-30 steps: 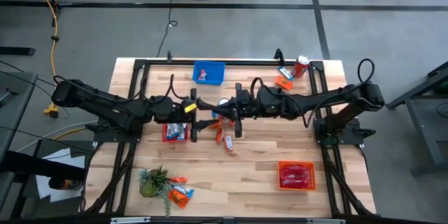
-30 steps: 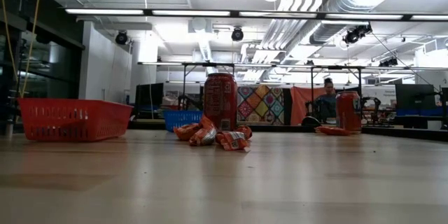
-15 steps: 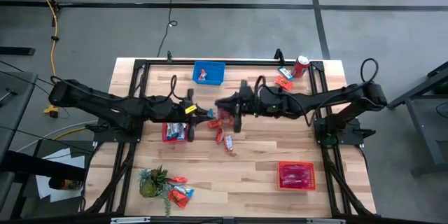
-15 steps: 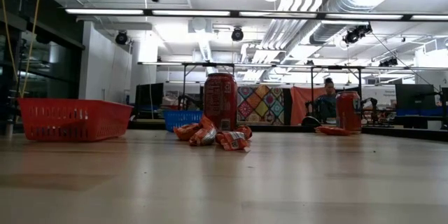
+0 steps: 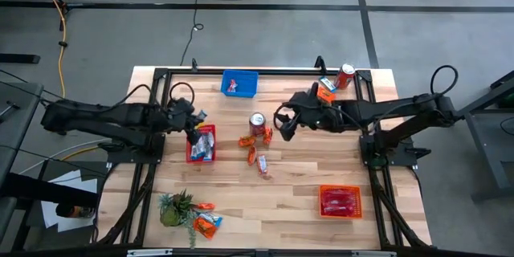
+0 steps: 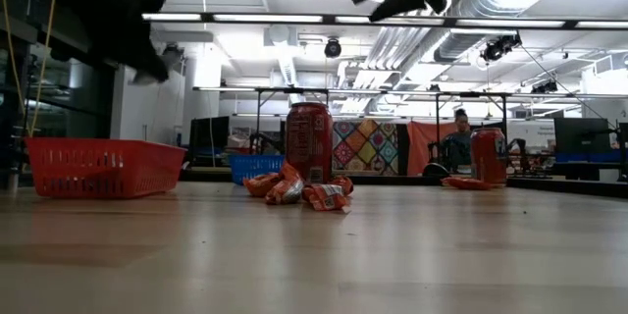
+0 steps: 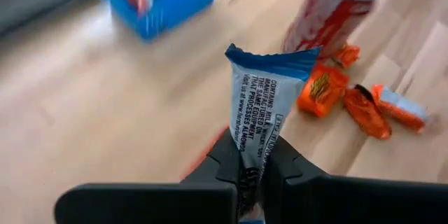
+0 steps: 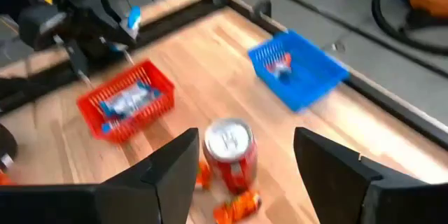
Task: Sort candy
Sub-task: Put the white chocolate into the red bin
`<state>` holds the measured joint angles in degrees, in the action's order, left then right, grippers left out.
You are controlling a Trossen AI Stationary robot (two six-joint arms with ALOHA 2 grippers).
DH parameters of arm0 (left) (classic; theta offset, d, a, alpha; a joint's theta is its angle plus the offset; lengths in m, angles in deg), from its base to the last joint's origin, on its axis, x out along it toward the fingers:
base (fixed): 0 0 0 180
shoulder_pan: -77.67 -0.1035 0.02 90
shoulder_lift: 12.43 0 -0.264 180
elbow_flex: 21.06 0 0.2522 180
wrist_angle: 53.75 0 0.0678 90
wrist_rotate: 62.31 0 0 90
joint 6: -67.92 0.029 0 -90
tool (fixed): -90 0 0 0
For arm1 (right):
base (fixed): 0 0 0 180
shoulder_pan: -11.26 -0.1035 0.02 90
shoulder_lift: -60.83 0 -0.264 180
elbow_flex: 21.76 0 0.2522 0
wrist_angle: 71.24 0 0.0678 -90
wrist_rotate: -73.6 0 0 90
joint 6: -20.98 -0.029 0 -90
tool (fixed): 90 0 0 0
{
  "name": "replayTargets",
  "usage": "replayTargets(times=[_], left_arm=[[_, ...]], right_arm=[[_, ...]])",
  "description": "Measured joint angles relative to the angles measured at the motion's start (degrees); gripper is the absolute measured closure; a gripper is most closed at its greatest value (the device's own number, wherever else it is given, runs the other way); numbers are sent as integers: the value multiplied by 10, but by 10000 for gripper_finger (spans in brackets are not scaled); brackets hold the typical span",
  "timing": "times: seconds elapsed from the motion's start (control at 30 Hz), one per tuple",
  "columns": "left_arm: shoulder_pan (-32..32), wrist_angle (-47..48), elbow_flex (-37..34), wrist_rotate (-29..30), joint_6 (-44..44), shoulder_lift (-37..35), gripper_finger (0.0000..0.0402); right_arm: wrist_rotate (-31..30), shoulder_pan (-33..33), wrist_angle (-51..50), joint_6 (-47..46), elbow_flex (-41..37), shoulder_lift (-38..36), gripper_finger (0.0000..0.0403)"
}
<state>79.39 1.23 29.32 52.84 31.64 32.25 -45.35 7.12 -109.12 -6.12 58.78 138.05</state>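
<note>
In the left wrist view a blue-and-white candy packet [image 7: 260, 98] sticks out beyond my left gripper [image 7: 255, 152], which is shut on it. That gripper [image 5: 195, 135] hangs over the red basket [image 5: 189, 154], where blue-and-white candy [image 8: 128, 102] lies. My right gripper [image 5: 283, 123] stands open in the air, just right of the upright red can [image 5: 257, 120] and holding nothing. Several orange candy packets [image 5: 255, 143] lie on the table beside the can. The blue basket [image 5: 239, 83] at the far edge holds one candy. My left gripper pinches one end of the blue-and-white packet [image 7: 250, 159] between its two fingers [image 7: 288, 169]. The rest of the packet sticks straight out past the fingertips, its crimped blue end [image 7: 273, 61] farthest out. It is lifted clear, above the red basket.
A second can [image 5: 345, 74] with orange candy [image 5: 325, 94] stands at the far right corner. An orange basket [image 5: 339, 201] sits near right. A small plant [image 5: 175, 209] with more candy [image 5: 206, 222] is near left. Bare wood lies near the middle.
Both grippers have drawn apart from where they met above the table's middle. My left gripper has gone toward the table's left edge and down, tipping downward, with the blue-and-white packet, and now hangs over the red basket. My right gripper has pulled back toward the right edge.
</note>
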Motion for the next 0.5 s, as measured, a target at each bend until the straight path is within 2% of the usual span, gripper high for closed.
replayTargets(times=[0.27,0.5], left_arm=[[-6,-116,-109,-76,-312,38,398],[-5,-116,-120,-97,-416,86,398]], right_arm=[[1,0,-44,-42,-1,11,172],[2,0,-44,-41,-1,11,172]])
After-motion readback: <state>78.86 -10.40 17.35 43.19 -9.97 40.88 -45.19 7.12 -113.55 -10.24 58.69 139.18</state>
